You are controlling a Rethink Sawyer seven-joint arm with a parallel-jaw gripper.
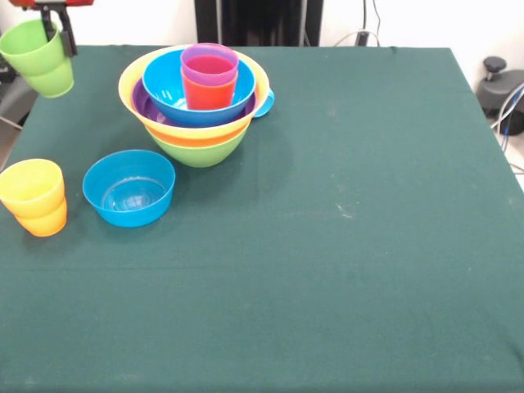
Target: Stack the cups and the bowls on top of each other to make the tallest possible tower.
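My gripper point(52, 31) is at the top left corner, shut on the rim of a green cup point(37, 59) that hangs tilted above the table's far left edge. The tower point(196, 98) stands left of centre. Its base is a lime green bowl point(201, 149), with a yellow bowl point(135, 82), a purple bowl point(146, 105) and a big blue bowl point(168, 90) nested in it. A purple cup point(210, 64) sits in an orange-red cup point(209, 94) at its middle. A smaller blue bowl point(129, 188) stands alone in front of the tower. A yellow cup point(31, 187) sits at the left edge.
A light blue piece point(264, 104) peeks out at the tower's right side. The green table cloth point(352, 229) stretches to the right and front. A dark device with cables point(501, 86) sits off the table's right edge.
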